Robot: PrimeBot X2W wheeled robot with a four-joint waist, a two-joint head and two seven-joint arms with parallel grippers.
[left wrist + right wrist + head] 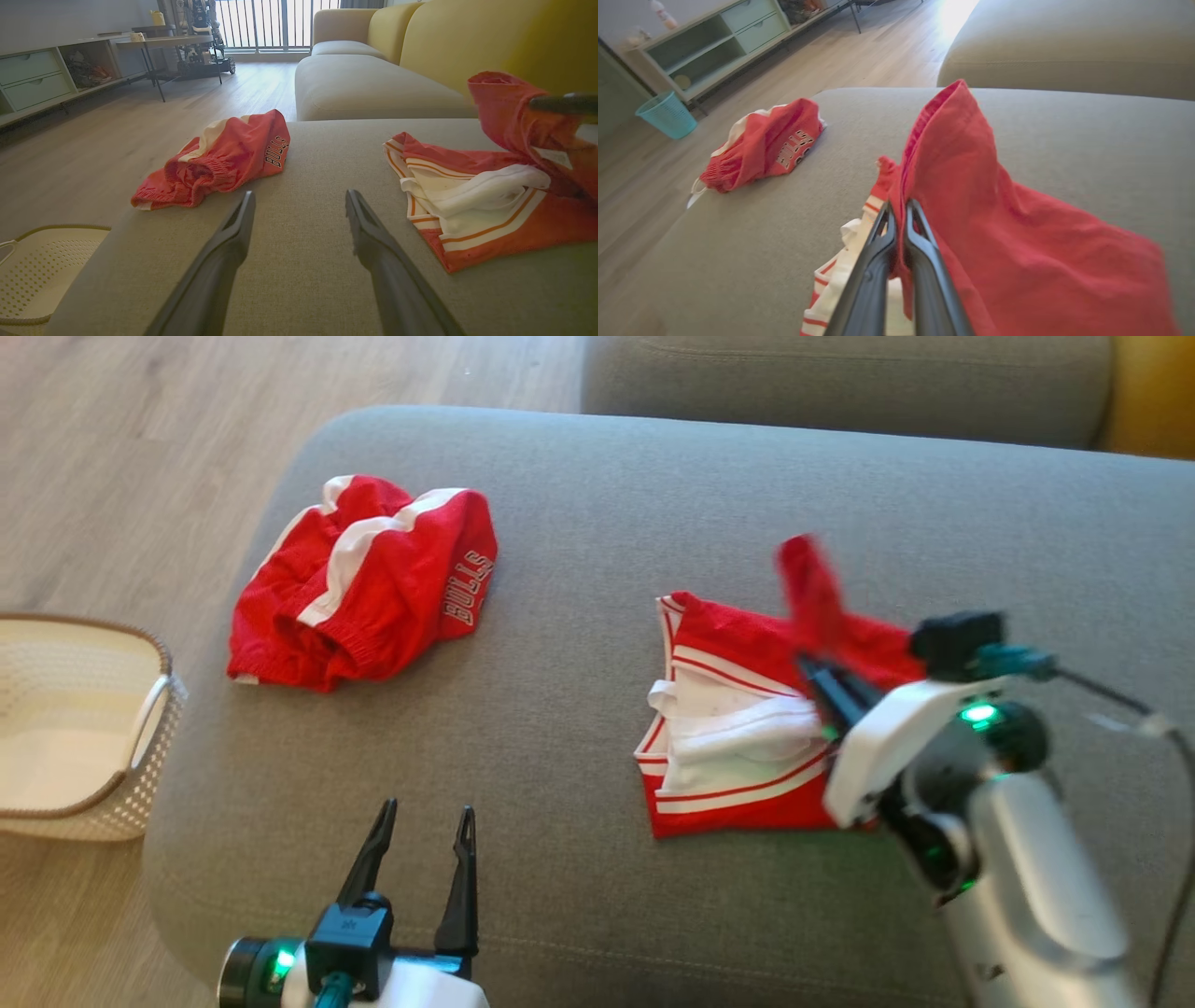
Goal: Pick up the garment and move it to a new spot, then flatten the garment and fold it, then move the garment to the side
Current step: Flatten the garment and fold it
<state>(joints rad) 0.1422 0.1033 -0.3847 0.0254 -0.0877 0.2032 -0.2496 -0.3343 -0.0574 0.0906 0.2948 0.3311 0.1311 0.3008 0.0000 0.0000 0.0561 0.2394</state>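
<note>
Your right gripper [899, 205] pinches the red garment [1017, 261]; lift slowly so it won't slip. Your left gripper [300, 193] hangs open.

Blurry raised corner of garment [738, 728]; basket [140, 784] partly off-frame.

Home, living room. Large grey upholstered sofa seat [579, 756], further sofa section [364, 84] behind it, yellow back cushions [467, 42]. Wood-plank floor [140, 448]. Pale green sideboard [32, 77] with drawers and open shelves along wall. Dark-legged side table [159, 44]. Tall window with vertical bars [271, 23], daylight coming in. Cream perforated basket [131, 803] beside sofa, teal wastebasket [668, 114] on floor. Laundry on seat: red-and-white garment [738, 747], second red garment [364, 583].
</note>
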